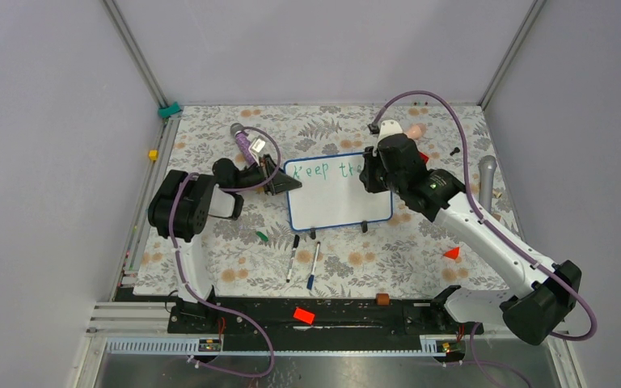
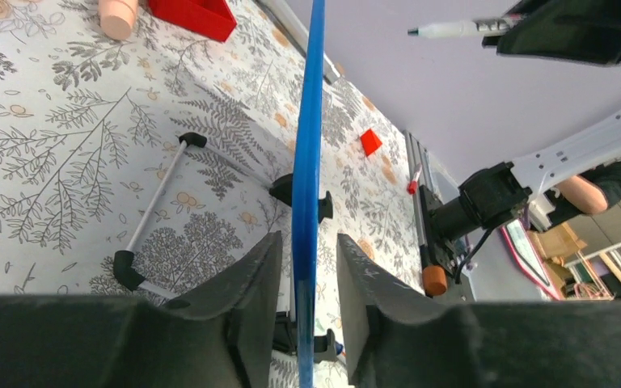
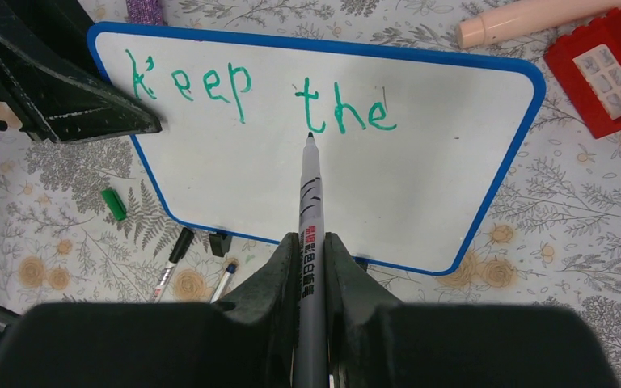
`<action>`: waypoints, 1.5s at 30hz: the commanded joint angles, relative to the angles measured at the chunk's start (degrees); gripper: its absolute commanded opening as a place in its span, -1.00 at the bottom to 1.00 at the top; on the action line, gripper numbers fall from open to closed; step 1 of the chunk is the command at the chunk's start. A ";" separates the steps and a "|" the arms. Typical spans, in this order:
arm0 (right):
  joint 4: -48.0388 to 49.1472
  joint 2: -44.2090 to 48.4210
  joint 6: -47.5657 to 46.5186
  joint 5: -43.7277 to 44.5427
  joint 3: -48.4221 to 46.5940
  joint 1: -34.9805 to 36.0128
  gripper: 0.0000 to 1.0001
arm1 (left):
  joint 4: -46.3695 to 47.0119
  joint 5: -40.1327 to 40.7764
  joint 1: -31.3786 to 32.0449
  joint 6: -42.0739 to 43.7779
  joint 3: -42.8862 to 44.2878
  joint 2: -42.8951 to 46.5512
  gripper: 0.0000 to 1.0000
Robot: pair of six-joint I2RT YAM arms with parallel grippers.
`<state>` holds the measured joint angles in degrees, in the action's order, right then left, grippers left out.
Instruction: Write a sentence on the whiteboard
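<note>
The whiteboard (image 1: 340,198) stands on its short black feet mid-table, white with a blue rim. Green marker words, the sentence (image 3: 251,85), read "Keep the" along its top. My right gripper (image 3: 311,238) is shut on a grey marker (image 3: 310,194). The marker's tip sits at the foot of the "t" in "the". My left gripper (image 2: 307,242) straddles the board's left rim (image 2: 307,121). Its jaws stand slightly apart, with a gap on each side of the blue edge. In the top view the left gripper (image 1: 279,182) is at the board's upper left corner, and the right gripper (image 1: 369,174) hangs over its upper right.
A green cap (image 1: 261,236) and two pens (image 1: 292,257) (image 1: 314,265) lie in front of the board. A red block (image 3: 606,69) and a peach cylinder (image 3: 525,18) lie behind it at the right. A red triangle (image 1: 452,253) lies at the right front.
</note>
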<state>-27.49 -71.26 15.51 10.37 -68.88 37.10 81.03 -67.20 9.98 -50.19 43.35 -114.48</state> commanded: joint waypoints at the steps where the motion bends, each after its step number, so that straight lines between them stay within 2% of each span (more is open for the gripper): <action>1: 2.05 1.43 2.09 -1.73 0.27 -0.19 -1.00 | 3.34 1.69 -0.07 1.70 -0.25 2.74 -0.11; 5: 2.06 2.34 2.18 -0.94 1.34 -0.20 -1.00 | 3.34 1.04 -0.05 2.69 -1.25 3.93 0.22; 12: 1.25 4.22 2.54 0.15 2.79 -0.20 -1.00 | 3.34 -0.36 -0.05 3.36 -1.87 5.30 0.41; 16: 0.29 5.10 2.56 0.43 2.98 -0.25 -1.00 | 3.34 -0.97 -0.21 3.30 -2.19 5.83 0.37; 22: -0.25 6.53 2.76 0.83 4.28 -0.19 -1.00 | 3.30 -0.70 -1.07 3.37 -2.82 6.34 -0.02; 24: -0.74 6.48 2.82 0.69 4.33 -0.19 -1.00 | 3.23 -0.88 -1.47 3.43 -3.12 6.61 -0.05; 31: -0.26 7.19 3.63 -0.26 5.57 -0.20 -1.00 | 3.22 -3.43 -1.88 2.91 -2.74 6.67 0.44; 32: -0.16 7.31 3.77 -0.31 5.74 -0.19 -1.00 | 3.28 -3.54 -1.89 2.91 -2.75 6.76 0.79; 33: -0.26 7.37 3.84 -0.15 5.94 -0.24 -1.00 | 3.21 -3.65 -1.90 2.87 -2.59 6.73 0.95; 45: -0.05 7.91 4.99 -0.68 6.28 -0.19 -1.00 | 2.36 -2.07 -3.04 3.08 -2.70 6.81 0.98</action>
<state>-28.12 -64.86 19.46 9.80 -62.92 37.10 80.68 -69.23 8.14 -48.42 40.66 -109.89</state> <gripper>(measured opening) 0.172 0.985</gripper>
